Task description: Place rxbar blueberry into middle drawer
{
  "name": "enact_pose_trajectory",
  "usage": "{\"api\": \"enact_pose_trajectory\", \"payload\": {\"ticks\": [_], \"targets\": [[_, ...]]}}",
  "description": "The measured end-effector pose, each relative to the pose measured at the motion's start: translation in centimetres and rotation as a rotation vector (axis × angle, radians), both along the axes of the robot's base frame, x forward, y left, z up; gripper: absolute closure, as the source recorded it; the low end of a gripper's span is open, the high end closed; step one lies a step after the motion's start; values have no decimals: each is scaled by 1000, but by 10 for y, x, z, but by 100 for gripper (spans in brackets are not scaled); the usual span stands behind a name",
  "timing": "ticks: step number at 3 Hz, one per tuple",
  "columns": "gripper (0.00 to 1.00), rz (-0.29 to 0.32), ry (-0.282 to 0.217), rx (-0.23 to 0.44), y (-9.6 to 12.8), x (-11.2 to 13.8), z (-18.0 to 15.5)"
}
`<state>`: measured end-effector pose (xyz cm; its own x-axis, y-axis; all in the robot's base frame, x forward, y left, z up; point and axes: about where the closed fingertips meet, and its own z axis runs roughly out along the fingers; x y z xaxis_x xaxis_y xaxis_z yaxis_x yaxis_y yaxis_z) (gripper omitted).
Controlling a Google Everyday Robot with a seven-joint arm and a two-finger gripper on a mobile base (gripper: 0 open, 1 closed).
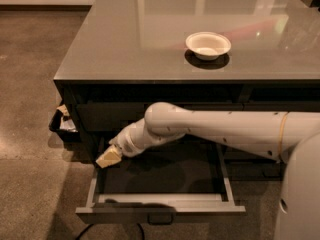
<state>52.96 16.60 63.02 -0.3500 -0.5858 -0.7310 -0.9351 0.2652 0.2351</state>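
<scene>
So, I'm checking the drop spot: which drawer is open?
The middle drawer, pulled out, dark floor showing; other fronts sit shut. The gripper hovers at its left rim.

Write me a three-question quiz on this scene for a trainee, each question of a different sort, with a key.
1. Fill in: the white bowl stands on the ____.
2. True or false: the drawer is pulled open.
3. Choose one: the gripper is
A. over the bowl
B. at the drawer's left side
C. resting on the room's floor

Key
1. counter
2. True
3. B
</scene>
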Motion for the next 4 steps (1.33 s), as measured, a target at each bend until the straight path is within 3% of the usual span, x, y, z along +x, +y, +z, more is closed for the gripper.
{"api": "enact_pose_trajectory", "payload": {"ticks": [1,3,4], "targets": [[100,-107,94,-24,3,2,-75],[100,-229,241,-52,-4,16,-194],[81,-282,264,-71,-13,33,-223]]}}
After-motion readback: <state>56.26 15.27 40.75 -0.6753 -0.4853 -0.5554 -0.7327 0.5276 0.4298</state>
